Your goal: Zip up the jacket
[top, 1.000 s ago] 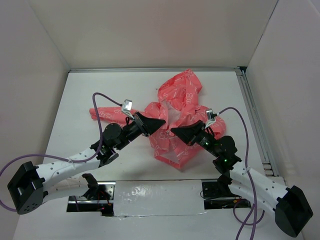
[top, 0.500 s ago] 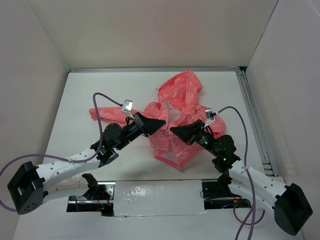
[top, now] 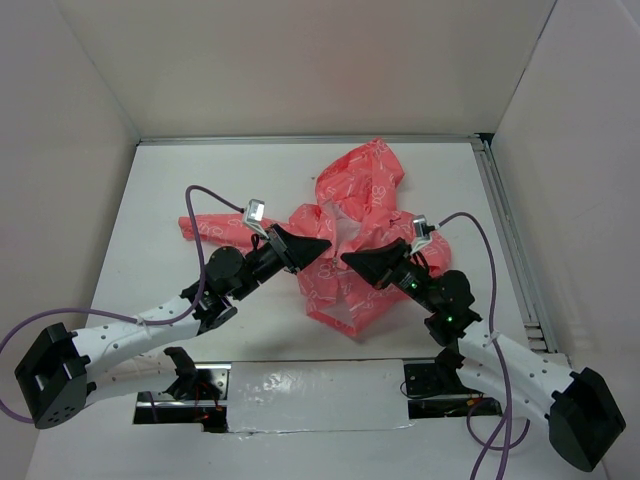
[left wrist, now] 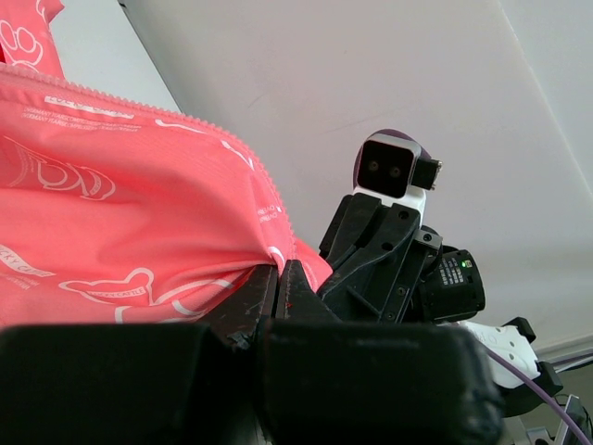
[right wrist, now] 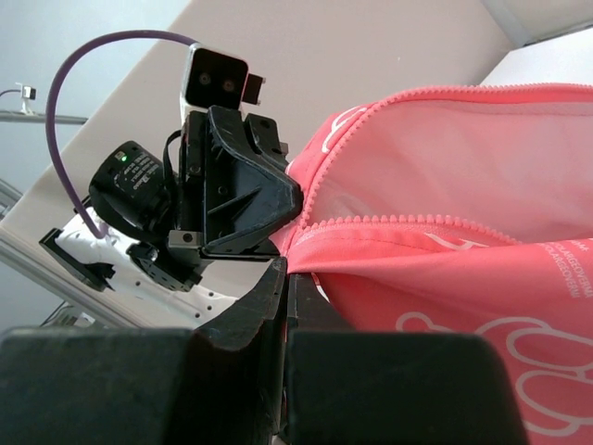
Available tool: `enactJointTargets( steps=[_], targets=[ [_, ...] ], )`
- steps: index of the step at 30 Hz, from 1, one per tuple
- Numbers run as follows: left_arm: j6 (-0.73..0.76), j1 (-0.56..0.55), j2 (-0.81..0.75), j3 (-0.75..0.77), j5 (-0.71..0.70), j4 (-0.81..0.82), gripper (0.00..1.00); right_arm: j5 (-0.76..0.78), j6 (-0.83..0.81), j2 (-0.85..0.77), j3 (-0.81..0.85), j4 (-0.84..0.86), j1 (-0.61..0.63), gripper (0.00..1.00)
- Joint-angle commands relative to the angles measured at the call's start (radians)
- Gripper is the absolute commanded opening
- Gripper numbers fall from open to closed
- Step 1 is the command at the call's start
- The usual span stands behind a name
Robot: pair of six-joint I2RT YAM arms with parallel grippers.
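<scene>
Two arms: the left arm (top: 120,335) and the right arm (top: 515,365) rise from the near edge of the bench (top: 170,180) and lean inward, their tips close together over its middle.
Left cable (top: 200,215): purple, looping above the left arm's wrist.
Left claw (top: 322,245): fingers pressed together, nipping a coral-pink fold of the jacket just below a line of zip teeth (left wrist: 232,139).
Jacket (top: 360,185): crumpled at mid-bench and reaching toward the far edge. One sleeve (top: 205,228) trails toward the left edge and a folded part lies toward the near edge. White outline print runs across the fabric.
Zip edges: two toothed rows stand apart and converge at the right claw's tip, as the right wrist view shows.
Right claw (top: 347,260): fingers pressed together on pink fabric right where those rows meet.
Claw tips: just beside each other, not touching, with jacket fabric between them.
Right cable (top: 480,235): purple, arching over the right arm's wrist.
</scene>
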Motion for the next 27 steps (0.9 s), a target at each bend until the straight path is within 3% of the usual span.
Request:
enactJointTargets(
  steps=[1, 19, 27],
  targets=[
    [0.014, -0.004, -0.009, 0.002, -0.005, 0.066, 0.0, 0.008, -0.016, -0.024, 0.062, 0.0, 0.008, 0.0],
    [-0.017, -0.004, -0.023, -0.034, 0.064, 0.093, 0.0, 0.08, 0.051, 0.011, 0.041, 0.105, 0.008, 0.0],
    [-0.018, -0.004, -0.029, -0.058, 0.089, 0.13, 0.0, 0.098, 0.055, 0.025, 0.096, -0.054, 0.01, 0.0]
  ],
)
